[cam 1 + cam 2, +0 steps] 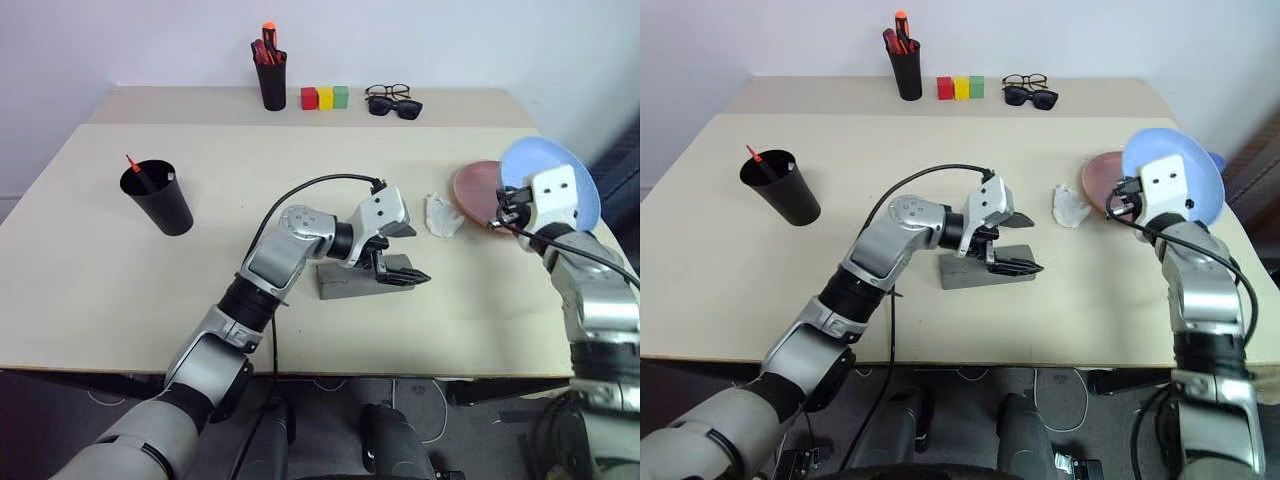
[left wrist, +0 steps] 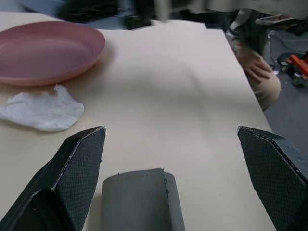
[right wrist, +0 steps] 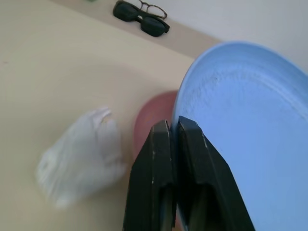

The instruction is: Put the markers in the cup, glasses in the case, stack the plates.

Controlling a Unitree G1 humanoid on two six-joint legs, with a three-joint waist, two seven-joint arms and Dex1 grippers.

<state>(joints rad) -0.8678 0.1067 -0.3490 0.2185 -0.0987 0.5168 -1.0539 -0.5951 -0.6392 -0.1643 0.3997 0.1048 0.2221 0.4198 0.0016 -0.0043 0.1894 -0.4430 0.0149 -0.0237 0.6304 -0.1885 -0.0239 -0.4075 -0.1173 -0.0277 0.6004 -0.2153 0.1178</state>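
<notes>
The right gripper (image 3: 174, 144), pinched shut on the blue plate's (image 1: 575, 165) rim, holds it tilted above the pink plate (image 2: 48, 50) (level it before release); left gripper (image 2: 171, 178) gapes over the grey case (image 1: 975, 275)

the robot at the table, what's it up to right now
The right end effector is shut on the rim of the light blue plate, holding it tilted up above the salmon pink plate, which lies on the table beside a crumpled white tissue. The left end effector is open over the grey case, which looks closed. A red marker stands in the black cup. The plates are not yet stacked.
</notes>
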